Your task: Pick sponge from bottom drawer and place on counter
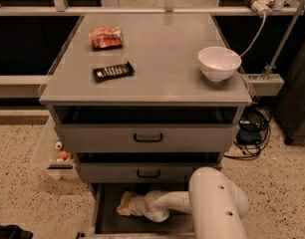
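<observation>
Firstly, we list the gripper (132, 204): low inside the bottom drawer (105, 219), at the left end of the white arm (168, 206), pressed against the sponge (123, 203); it is closed, but whether on the sponge we cannot tell. Sponge: pale yellow, lying on the dark floor of the bottom drawer, toward its left side, touching the gripper's tip. Bottom drawer: pulled out, lowest of three. Middle drawer (112, 173) and top drawer (102, 138): grey fronts, each with a black handle, both standing slightly out from the cabinet. Counter (162, 54): flat grey top of the cabinet. On it we record a red-orange snack packet (105, 37) at the rear left, a black candy bar (113, 71) just in front of that packet, and a white bowl (219, 62), upright, at the right edge. Beside the cabinet: dark cables (250, 133) on the speckled floor to the right, a clear plastic bin (49, 152) to the left.
</observation>
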Tool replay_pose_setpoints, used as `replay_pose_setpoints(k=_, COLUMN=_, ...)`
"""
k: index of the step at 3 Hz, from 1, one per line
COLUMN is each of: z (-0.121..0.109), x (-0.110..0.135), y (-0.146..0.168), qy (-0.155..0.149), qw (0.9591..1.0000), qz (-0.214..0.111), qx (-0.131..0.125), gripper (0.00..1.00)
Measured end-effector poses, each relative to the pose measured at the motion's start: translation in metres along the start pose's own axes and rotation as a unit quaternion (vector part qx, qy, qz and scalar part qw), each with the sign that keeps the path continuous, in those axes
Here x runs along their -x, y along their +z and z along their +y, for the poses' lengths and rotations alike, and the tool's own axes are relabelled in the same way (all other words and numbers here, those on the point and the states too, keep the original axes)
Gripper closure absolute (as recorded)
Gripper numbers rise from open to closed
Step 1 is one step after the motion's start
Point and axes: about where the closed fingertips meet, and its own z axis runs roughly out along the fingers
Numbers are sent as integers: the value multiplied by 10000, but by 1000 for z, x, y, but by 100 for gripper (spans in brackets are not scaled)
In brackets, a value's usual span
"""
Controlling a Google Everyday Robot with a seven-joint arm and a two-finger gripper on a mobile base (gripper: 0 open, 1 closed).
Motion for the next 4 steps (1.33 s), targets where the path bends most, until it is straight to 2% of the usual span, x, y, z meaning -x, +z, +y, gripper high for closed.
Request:
replay_pose_setpoints(k=1, z=-14, x=-3, y=-44, qy=181, qw=9998, qz=98, qx=-62, gripper=100)
replay_pose_setpoints(k=2, z=-13, x=0, y=-105, qy=389, qw=9988, qz=174, qx=-248, gripper=100)
replay_pose_setpoints(k=3, z=-3, x=-8, y=-161, qy=604, qw=9965, qz=224, qx=-540, gripper=100)
replay_pose_setpoints(k=4, z=19, x=-10, y=-208, qy=658, qw=9954, qz=-21, qx=-702, gripper=100)
